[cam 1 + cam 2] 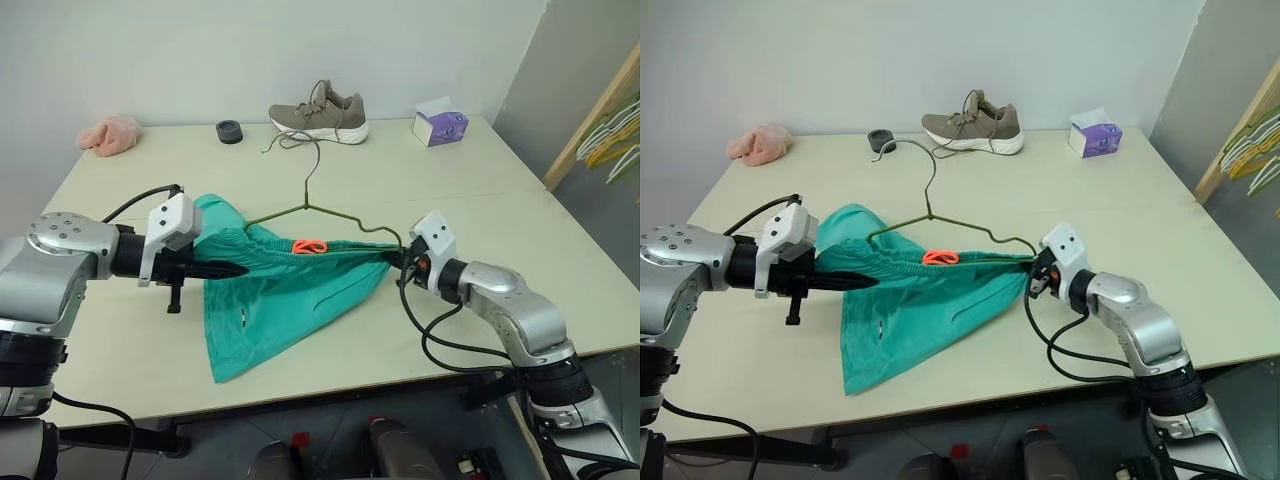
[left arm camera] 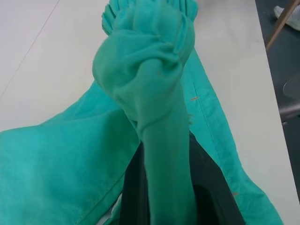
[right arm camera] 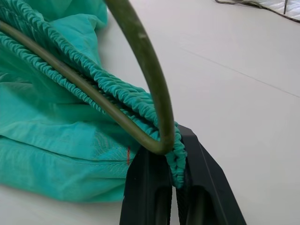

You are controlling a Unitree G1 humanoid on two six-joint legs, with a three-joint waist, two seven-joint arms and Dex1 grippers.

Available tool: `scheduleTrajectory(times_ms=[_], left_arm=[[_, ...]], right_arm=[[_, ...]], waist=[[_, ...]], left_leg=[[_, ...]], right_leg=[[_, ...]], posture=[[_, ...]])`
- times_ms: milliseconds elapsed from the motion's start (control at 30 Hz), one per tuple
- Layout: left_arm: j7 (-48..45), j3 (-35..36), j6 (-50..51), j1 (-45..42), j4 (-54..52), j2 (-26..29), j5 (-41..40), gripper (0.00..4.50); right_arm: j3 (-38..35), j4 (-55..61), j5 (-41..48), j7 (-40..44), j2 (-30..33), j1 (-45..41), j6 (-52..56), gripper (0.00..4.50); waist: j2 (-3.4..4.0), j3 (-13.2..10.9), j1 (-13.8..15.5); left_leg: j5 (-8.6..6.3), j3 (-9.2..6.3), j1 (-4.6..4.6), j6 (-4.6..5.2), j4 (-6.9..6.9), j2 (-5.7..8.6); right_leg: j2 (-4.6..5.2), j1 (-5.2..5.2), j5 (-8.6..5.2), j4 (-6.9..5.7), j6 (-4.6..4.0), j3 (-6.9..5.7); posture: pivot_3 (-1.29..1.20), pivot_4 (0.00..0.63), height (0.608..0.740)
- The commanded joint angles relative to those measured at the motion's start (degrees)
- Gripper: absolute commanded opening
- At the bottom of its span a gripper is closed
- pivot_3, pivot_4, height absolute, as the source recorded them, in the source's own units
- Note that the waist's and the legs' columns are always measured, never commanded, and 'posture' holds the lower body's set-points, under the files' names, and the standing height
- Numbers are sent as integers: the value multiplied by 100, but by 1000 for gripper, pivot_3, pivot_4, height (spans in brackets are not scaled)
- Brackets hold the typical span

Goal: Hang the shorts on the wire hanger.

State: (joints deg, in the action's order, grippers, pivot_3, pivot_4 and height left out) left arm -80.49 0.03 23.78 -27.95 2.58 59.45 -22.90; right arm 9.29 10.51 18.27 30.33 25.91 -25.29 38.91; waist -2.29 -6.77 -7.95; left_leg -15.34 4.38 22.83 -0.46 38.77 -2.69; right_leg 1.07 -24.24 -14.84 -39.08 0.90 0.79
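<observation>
No legible text or labels

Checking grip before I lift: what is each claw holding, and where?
Left claw: shut on a bunched end of the shorts waistband. Right claw: shut on the opposite waistband end, at the wire hanger corner.

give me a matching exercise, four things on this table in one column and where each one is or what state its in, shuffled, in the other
Things:
1. shorts
2. wire hanger
3. shoe
4. pink cloth

Places or states:
A. far left corner of the table
B. far edge, near the middle
C. stretched between the left gripper and the right gripper
D. hook towards the shoe, one end at the right gripper

Pairs: 1-C, 2-D, 3-B, 4-A
</observation>
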Motion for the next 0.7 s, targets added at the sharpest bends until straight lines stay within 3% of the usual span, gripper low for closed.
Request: scheduleTrajectory(times_ms=[33,700], left_arm=[[126,281,-122,-165,398,276,225,0],[388,115,-911,-155,960,445,684,0]], right_arm=[[-732,-117,-163,-254,412,173,181,15],[-736,444,67,19,982,618,266,15]], waist=[[0,0,0],[0,0,1]], left_leg=[[0,0,1,0,0,0],[0,2,0,0,0,0]], right_leg=[[0,0,0,0,0,0],[0,0,-1,2,2,0]], posture=[[-152,95,740],[-155,93,740]])
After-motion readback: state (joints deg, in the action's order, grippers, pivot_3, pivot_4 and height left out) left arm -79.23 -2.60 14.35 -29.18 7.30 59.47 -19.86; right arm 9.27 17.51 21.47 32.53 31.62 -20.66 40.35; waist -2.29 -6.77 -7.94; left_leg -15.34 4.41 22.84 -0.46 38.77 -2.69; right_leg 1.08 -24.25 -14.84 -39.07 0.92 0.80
